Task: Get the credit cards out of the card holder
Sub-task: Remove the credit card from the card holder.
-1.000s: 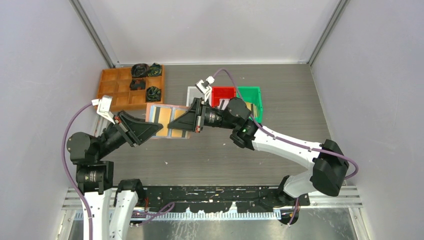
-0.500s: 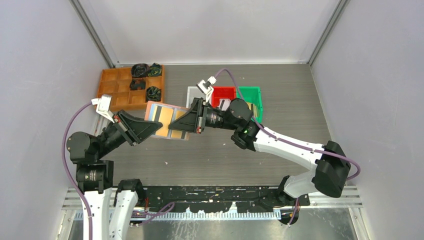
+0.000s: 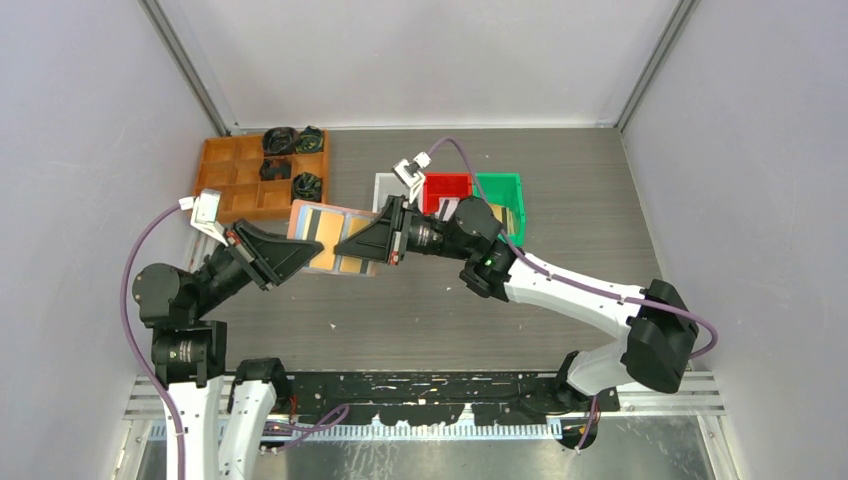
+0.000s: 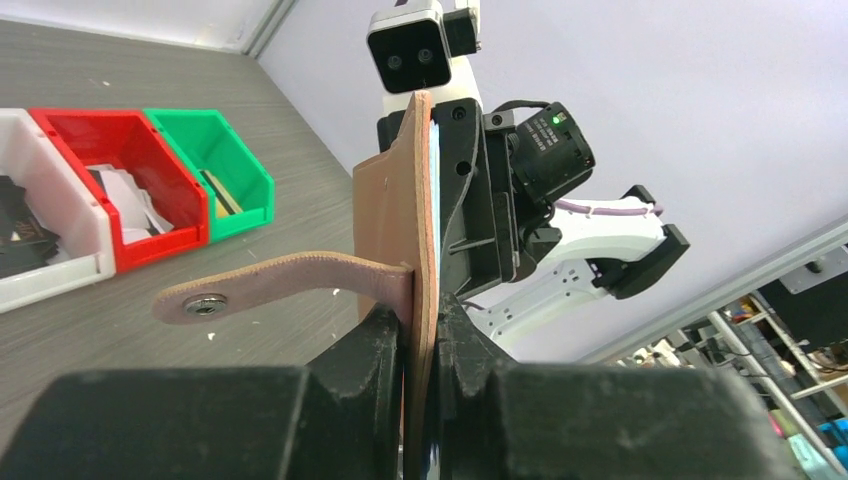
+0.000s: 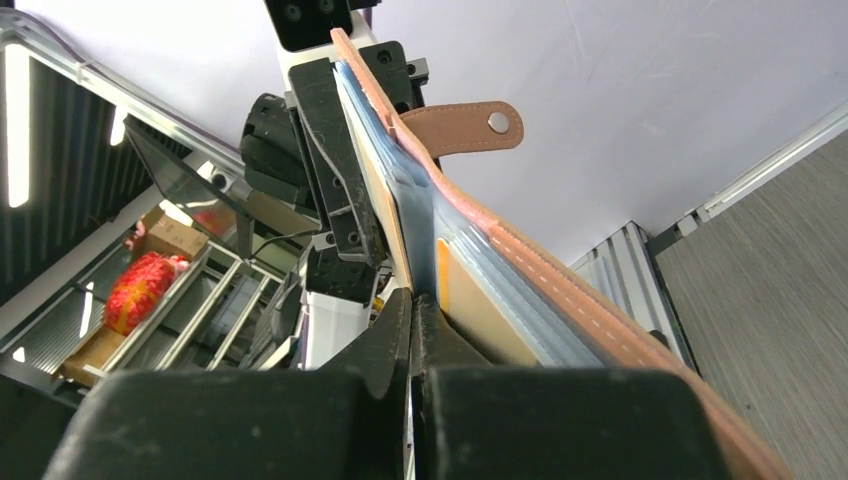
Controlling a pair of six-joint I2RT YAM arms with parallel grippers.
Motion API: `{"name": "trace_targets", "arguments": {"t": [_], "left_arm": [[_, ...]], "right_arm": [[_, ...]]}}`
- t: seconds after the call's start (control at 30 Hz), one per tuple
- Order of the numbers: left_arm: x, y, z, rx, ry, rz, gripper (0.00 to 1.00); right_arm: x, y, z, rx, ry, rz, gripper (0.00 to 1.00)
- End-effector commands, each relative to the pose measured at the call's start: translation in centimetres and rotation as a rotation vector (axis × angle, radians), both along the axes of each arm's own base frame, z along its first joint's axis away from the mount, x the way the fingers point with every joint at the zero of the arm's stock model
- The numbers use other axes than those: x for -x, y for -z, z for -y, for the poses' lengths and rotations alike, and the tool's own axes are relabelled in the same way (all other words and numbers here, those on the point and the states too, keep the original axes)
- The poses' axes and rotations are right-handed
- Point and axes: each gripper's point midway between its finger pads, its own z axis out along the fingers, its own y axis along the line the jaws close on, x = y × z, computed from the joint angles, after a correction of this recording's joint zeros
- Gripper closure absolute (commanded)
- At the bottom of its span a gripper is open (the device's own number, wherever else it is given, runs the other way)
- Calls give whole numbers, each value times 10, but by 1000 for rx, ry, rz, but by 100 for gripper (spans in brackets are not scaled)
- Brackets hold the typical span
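Note:
A tan leather card holder (image 3: 330, 238) hangs open in the air over the table's left middle, showing orange and dark-striped cards in clear sleeves. My left gripper (image 3: 316, 252) is shut on its leather cover (image 4: 400, 200). The snap strap (image 4: 270, 285) curls off to the left of the cover. From the right, my right gripper (image 3: 347, 250) faces the left one. Its jaws (image 5: 413, 305) are shut on the bluish edge of the clear sleeves beside an orange card (image 5: 480, 310). The stitched leather back (image 5: 590, 320) runs along the right of that view.
A wooden compartment tray (image 3: 232, 178) with dark bundles sits at the far left. Behind the holder stand a white bin (image 3: 385, 186), a red bin (image 3: 447, 186) and a green bin (image 3: 500, 188) with cards and papers in them. The table's near edge carries the arm bases.
The left gripper and the card holder have drifted slightly toward the far left, and the holder tilted a little. Both grips have held.

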Motion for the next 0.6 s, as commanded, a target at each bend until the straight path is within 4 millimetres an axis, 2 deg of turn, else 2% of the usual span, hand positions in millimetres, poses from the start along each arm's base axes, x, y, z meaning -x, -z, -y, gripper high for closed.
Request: {"name": "trace_targets", "arguments": {"t": [0.0,0.1,0.17,0.37,0.57], "left_arm": [[11,5,4,-60,44,47,88],[13,6,4,-59,47,40,77],[14,2,5,-44,55,41,73],[17,-5,6,-10,71,32,73],[15,-11,5,13,60,21,76]], "right_arm": [[-5,-37,0,-84,63,50,99],[-8,-30,1,-61,87,50,99],[-9,-24,3,-52,100,44,99],[-11,-9,4,-34,111,29,99],[-9,-5,9,-47,114,25,99]]}}
